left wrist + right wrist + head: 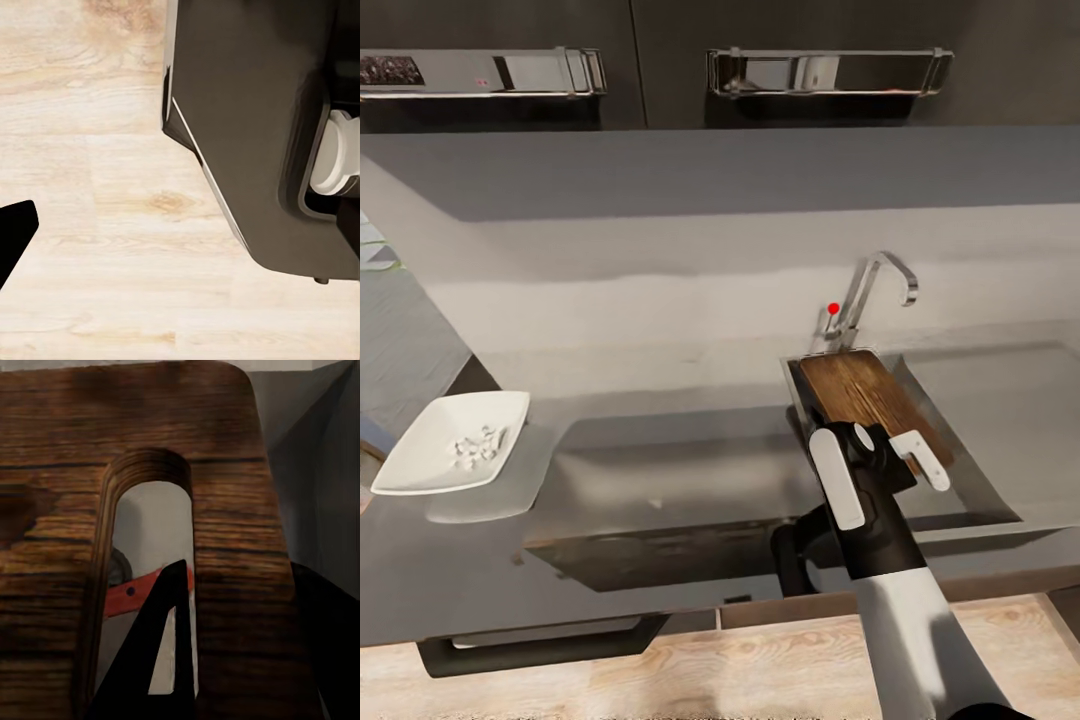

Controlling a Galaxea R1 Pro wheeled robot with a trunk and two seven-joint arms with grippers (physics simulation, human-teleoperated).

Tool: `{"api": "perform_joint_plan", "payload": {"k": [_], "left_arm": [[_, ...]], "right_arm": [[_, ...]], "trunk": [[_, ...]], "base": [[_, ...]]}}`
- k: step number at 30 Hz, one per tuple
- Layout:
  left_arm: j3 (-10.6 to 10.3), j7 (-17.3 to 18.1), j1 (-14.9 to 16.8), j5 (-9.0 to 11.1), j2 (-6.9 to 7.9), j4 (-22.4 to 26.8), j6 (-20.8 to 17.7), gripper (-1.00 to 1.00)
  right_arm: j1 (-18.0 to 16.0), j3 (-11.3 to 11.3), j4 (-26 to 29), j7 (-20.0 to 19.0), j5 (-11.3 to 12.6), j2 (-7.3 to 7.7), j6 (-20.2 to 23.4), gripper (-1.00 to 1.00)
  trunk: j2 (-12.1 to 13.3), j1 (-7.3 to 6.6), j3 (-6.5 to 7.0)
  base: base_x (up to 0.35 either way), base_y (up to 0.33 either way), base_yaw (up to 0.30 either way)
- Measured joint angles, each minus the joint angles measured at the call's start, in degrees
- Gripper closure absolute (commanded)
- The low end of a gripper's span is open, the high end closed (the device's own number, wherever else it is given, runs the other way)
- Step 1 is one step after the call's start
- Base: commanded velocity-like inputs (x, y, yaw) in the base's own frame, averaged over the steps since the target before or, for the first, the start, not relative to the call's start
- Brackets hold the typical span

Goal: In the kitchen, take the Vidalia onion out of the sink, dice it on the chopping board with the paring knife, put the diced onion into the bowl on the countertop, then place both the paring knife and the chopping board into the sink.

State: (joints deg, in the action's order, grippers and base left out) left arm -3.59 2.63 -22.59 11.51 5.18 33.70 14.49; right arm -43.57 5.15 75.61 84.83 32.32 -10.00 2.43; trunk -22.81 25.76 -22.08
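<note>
Inside the sink (1000, 480), at its left end below the tap (875, 290), the chopping board (865, 395) lies tilted, its far edge leaning near the sink's back-left corner and its near part going down into the basin. The right gripper (885, 465) is over the near end of the board. From the right wrist camera, one dark finger (161, 660) stands through the slot handle (150, 577) of the board and the other finger (330, 637) is at the outer side of the board's edge, so the jaws are around the wood beside the slot; I cannot tell if they press on it. Through the slot, the reddish handle of the paring knife (139, 591) shows under the board, on the sink bottom.

At the left part of the countertop (660, 330), well back from its front edge, stands the white bowl (420, 470) with pale diced onion (475, 445) in it.

The left wrist camera shows a dark finger tip (15, 236) over the light wooden floor (97, 210), beside the robot's dark base (255, 112); whether the left gripper is wide or narrow I cannot tell.
</note>
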Motion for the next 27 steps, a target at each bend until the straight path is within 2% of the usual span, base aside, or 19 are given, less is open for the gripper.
{"api": "perform_joint_plan", "payload": {"k": [5,12,27], "left_arm": [[0.0,0.01,0.01,-0.04,-0.05,-0.27,0.0,-1.0],[-0.01,-0.03,0.03,-0.05,-0.05,-0.38,0.01,-1.0],[0.0,0.01,0.01,-0.04,-0.06,-0.37,0.0,-1.0]], "right_arm": [[0.02,-0.2,-1.83,-0.23,0.02,0.0,-1.37,1.0],[0.02,-0.25,-1.98,-0.21,0.06,0.0,-1.48,1.0],[0.02,-0.26,-4.44,-0.31,0.06,0.0,-2.99,1.0]], "trunk": [[-0.01,0.0,-0.45],[-0.01,-0.01,-1.09],[-0.01,0.0,-2.46]], "base": [[0.001,-0.005,0.005],[0.098,-0.18,0.0],[0.005,-0.025,0.0]]}}
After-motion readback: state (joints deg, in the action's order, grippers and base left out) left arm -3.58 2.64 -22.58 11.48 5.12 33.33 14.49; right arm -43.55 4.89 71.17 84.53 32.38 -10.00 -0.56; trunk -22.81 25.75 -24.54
